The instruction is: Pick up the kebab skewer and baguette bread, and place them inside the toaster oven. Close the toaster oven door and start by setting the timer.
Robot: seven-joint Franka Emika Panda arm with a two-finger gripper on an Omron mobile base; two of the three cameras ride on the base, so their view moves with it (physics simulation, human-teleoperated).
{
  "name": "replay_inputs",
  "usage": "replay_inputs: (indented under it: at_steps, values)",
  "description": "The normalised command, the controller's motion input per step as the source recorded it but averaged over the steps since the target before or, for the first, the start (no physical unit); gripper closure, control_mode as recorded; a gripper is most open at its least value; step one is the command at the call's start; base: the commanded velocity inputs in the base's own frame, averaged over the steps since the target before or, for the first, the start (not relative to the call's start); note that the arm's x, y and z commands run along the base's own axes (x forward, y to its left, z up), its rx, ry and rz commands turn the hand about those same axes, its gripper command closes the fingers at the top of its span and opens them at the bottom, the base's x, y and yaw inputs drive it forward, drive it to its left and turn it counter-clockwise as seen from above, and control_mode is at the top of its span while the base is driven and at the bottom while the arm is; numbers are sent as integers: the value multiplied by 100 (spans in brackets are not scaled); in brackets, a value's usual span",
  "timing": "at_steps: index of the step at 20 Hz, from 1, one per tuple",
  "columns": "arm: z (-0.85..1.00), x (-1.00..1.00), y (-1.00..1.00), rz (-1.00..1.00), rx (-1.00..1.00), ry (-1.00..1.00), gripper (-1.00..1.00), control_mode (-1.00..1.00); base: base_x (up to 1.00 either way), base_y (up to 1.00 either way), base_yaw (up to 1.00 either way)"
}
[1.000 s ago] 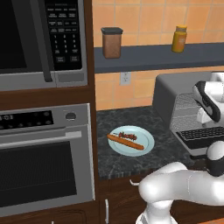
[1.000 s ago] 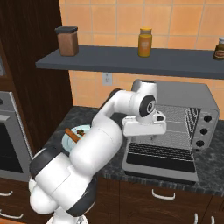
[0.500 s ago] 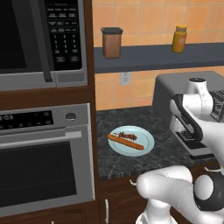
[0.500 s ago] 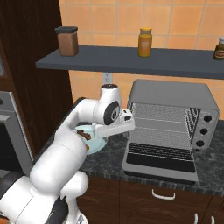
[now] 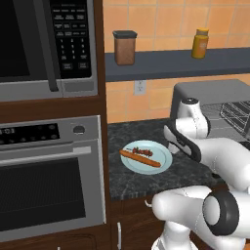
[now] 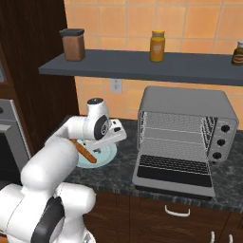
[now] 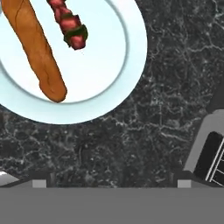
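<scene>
End effector: two-finger end effector (image 7: 111, 177) with jaws spread wide, holding nothing, above the dark speckled stone surface (image 7: 144, 131) just beside the plate.
Plate: round pale-blue plate (image 5: 163, 158) on the surface.
Bread: long orange-brown baguette bread (image 7: 37, 52) lying on the plate.
Skewer: short kebab skewer (image 7: 70, 24) of red and brown chunks, beside the baguette.
Oven: grey metal toaster oven (image 6: 185, 107) with wire racks; its dark glass toaster oven door (image 6: 173, 176) folded down flat.
</scene>
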Motion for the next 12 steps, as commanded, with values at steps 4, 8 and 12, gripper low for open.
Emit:
replay_inputs:
  at_steps: [4, 8, 12]
  values:
    - [-35, 49, 60, 3, 0, 0, -100, -100, 0, 0, 0]
    - [-32, 2, 74, 7, 0, 0, -100, -100, 0, 0, 0]
    - [-40, 1, 45, 2, 0, 0, -100, -100, 0, 0, 0]
